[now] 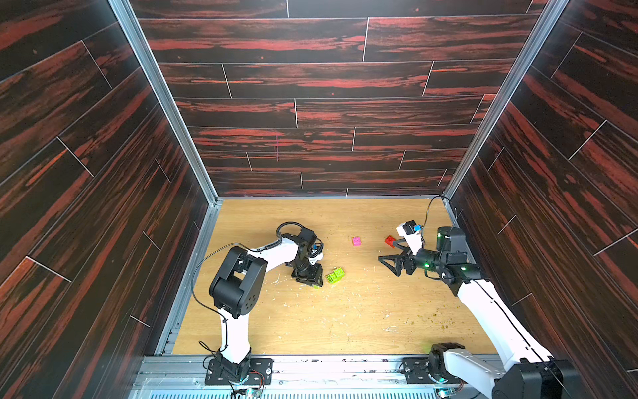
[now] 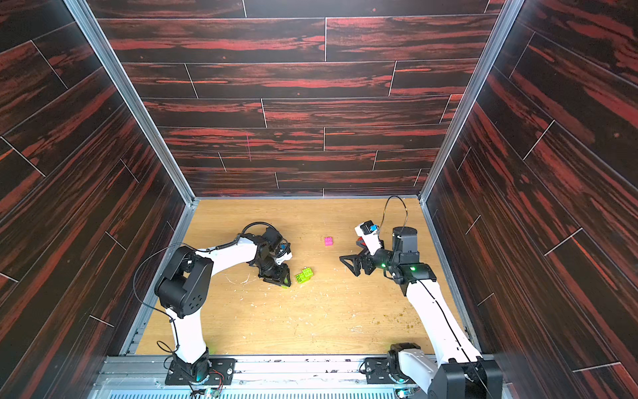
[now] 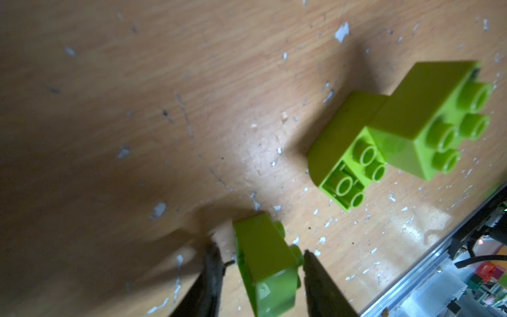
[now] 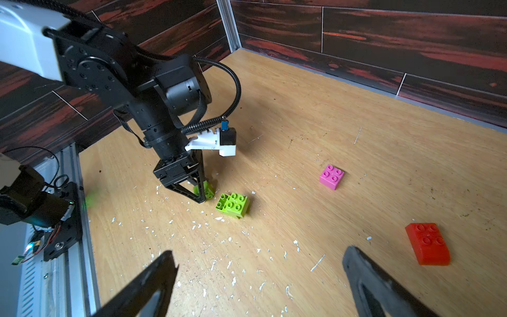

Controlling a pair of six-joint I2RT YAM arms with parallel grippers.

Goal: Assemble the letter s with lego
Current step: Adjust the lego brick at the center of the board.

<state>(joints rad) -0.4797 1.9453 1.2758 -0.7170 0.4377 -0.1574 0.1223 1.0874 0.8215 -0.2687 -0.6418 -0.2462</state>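
The S is not built yet on the counter (image 1: 345,321).
The left fingers (image 3: 321,288) stand a little open around one green brick (image 3: 263,263) tipped on its side. Just beside it sits a green pair (image 1: 335,275), stuck together. The right fingers (image 4: 153,285) hang wide open, empty. Farther back lie a pink brick (image 1: 356,240) and a red brick (image 1: 390,240).

You have lots of bare bench (image 1: 310,321) at the front, between the two arms. The pink brick (image 1: 356,240) sits alone in the middle with room all round it. The red brick (image 4: 427,243) lies near your right gripper (image 4: 259,251), which is spread wide with nothing in it. Your left gripper (image 3: 260,248) stands low around one green brick (image 3: 263,263). The joined green pair (image 1: 335,275) is just beside it, so that gap is tight. Dark walls (image 1: 310,103) close in three sides.
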